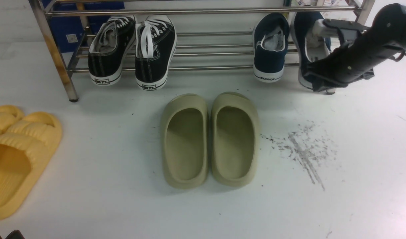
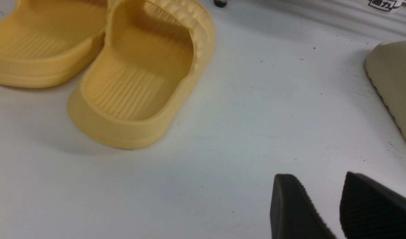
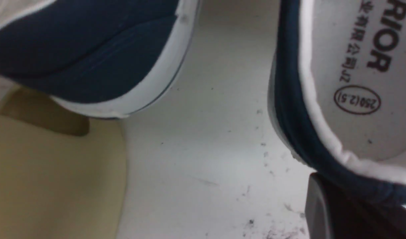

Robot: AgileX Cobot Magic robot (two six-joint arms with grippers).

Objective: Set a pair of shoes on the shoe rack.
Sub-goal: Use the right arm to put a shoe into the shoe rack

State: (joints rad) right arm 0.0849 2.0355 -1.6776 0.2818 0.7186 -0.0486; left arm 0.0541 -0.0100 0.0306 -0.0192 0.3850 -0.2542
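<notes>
Right gripper (image 1: pixel 317 78) fingers clamped on 2nd navy shoe's (image 1: pixel 309 46) heel, upper right by shoe rack (image 1: pixel 203 12) w/ 1st navy shoe (image 1: pixel 270 49); thin pinch could slip, dropping it.

Bright, even overhead light fills all 3 views, washing the white floor (image 1: pixel 355 186) to a faint bluish cast and leaving only soft, short shadows under the olive slides (image 1: pixel 210 139) and the shoe rack (image 1: pixel 53 49). The rack's steel tubes carry thin glare streaks. The front view is fairly sharp; the right wrist view is soft, with the navy shoe (image 3: pixel 90 56) blurred close to the lens.
</notes>
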